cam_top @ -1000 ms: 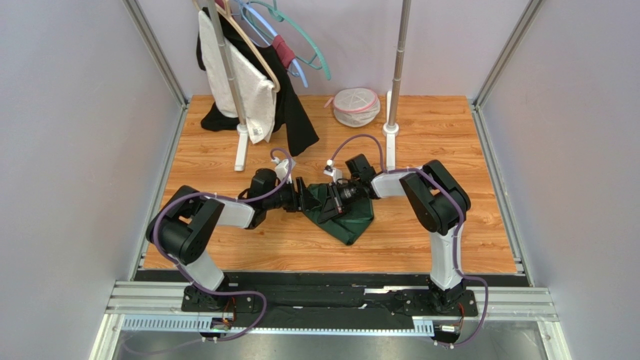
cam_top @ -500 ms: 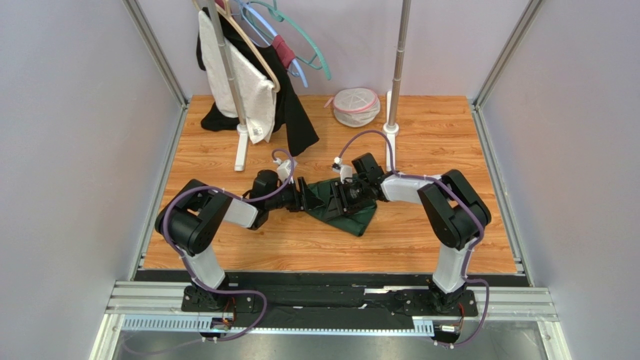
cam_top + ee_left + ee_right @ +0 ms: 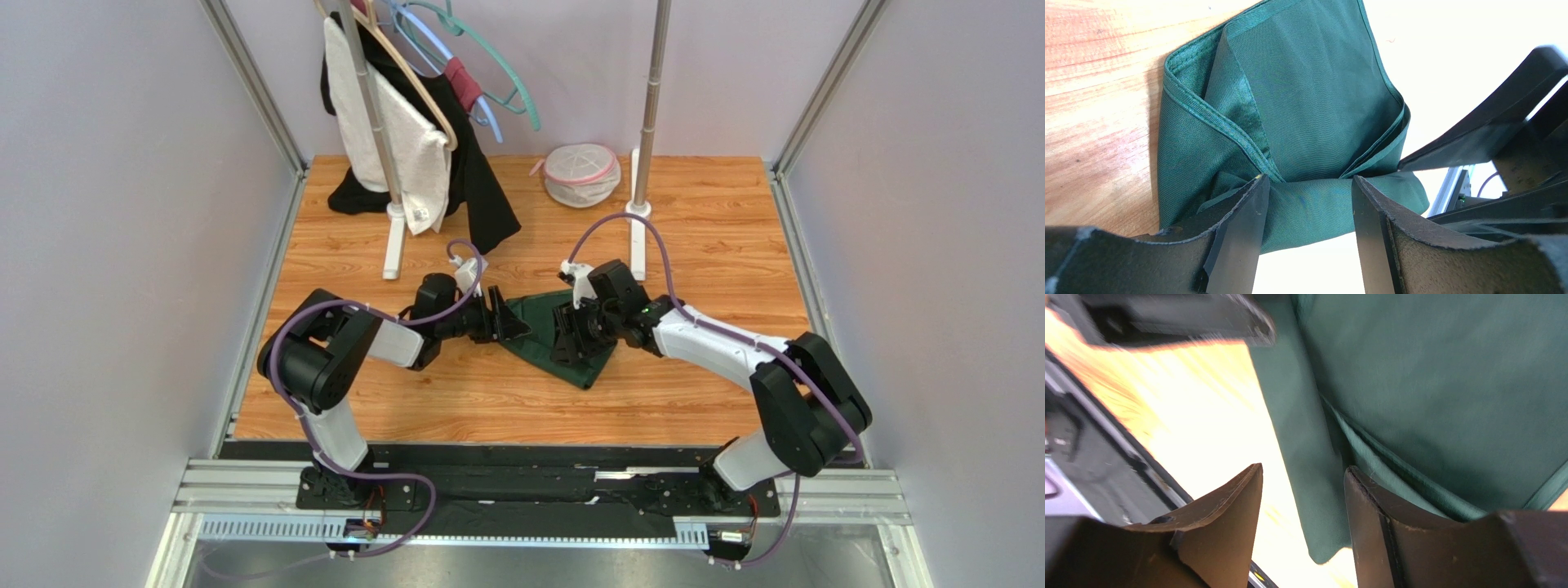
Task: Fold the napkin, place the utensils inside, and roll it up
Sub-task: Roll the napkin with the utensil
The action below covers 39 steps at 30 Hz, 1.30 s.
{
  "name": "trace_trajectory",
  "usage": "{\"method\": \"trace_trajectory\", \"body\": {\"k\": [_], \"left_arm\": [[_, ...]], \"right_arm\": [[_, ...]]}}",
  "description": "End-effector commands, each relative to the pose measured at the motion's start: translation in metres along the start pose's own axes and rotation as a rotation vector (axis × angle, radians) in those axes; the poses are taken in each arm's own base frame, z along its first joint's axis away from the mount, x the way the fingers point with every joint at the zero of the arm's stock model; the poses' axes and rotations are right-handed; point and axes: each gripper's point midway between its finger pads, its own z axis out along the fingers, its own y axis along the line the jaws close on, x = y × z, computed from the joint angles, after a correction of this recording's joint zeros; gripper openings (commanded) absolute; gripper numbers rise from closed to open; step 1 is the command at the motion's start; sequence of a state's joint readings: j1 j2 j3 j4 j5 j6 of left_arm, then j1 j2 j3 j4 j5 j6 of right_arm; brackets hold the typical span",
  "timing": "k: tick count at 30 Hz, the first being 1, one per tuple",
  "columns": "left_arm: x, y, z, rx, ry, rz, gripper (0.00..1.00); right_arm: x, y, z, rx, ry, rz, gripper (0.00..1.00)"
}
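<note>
The napkin (image 3: 586,363) is a dark green woven cloth with stitched hems, folded into a rough triangle that points toward the near edge. It lies mid-table on the orange wood-grain table (image 3: 687,221). The left gripper (image 3: 1306,190) meets its left side, black fingers apart, tips straddling a bunched fold and touching the cloth. The right gripper (image 3: 1303,471) is over the right part, jaws likewise apart, holding nothing, above a layered hem.

— What cannot be made out?
— The right wrist view is motion-blurred, and the napkin (image 3: 1444,386) runs past its top and right edges. From above, the right gripper (image 3: 567,333) hides part of the napkin.
</note>
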<state>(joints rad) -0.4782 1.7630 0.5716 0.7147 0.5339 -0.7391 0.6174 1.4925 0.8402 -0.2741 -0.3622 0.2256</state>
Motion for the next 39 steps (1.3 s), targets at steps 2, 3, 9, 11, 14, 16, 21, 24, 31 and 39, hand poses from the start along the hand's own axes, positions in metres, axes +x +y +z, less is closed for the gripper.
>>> {"method": "trace_trajectory", "body": {"k": [2, 3, 9, 11, 14, 16, 21, 24, 31, 39], "left_arm": [[0.017, 0.014, -0.001, -0.059, 0.066, -0.038, 0.62], [0.019, 0.015, -0.001, -0.064, 0.069, -0.041, 0.62], [0.018, 0.015, -0.002, -0.076, 0.073, -0.034, 0.62], [0.017, 0.016, -0.003, -0.084, 0.074, -0.036, 0.62], [0.017, 0.017, -0.004, -0.098, 0.074, -0.033, 0.62], [0.016, 0.017, -0.005, -0.105, 0.073, -0.032, 0.62], [0.018, 0.025, -0.004, -0.145, 0.090, -0.043, 0.62], [0.019, 0.025, -0.003, -0.148, 0.104, -0.048, 0.62], [0.021, 0.024, -0.004, -0.175, 0.169, -0.059, 0.62], [0.027, 0.025, -0.012, -0.236, 0.244, -0.096, 0.62]], "right_arm": [[0.028, -0.021, -0.005, 0.132, 0.051, 0.022, 0.55], [0.031, -0.021, -0.006, 0.139, 0.057, 0.023, 0.55], [0.055, -0.022, -0.009, 0.156, 0.111, 0.082, 0.49], [0.059, -0.025, -0.010, 0.180, 0.119, 0.104, 0.33], [0.068, -0.032, -0.012, 0.215, 0.142, 0.130, 0.21], [0.078, -0.034, -0.010, 0.222, 0.170, 0.145, 0.19], [0.103, -0.038, -0.006, 0.230, 0.243, 0.189, 0.23], [0.091, -0.031, -0.015, 0.214, 0.200, 0.151, 0.44], [0.006, 0.006, -0.037, 0.216, -0.029, -0.096, 0.55], [-0.032, 0.038, -0.001, 0.323, -0.167, -0.425, 0.55]]}}
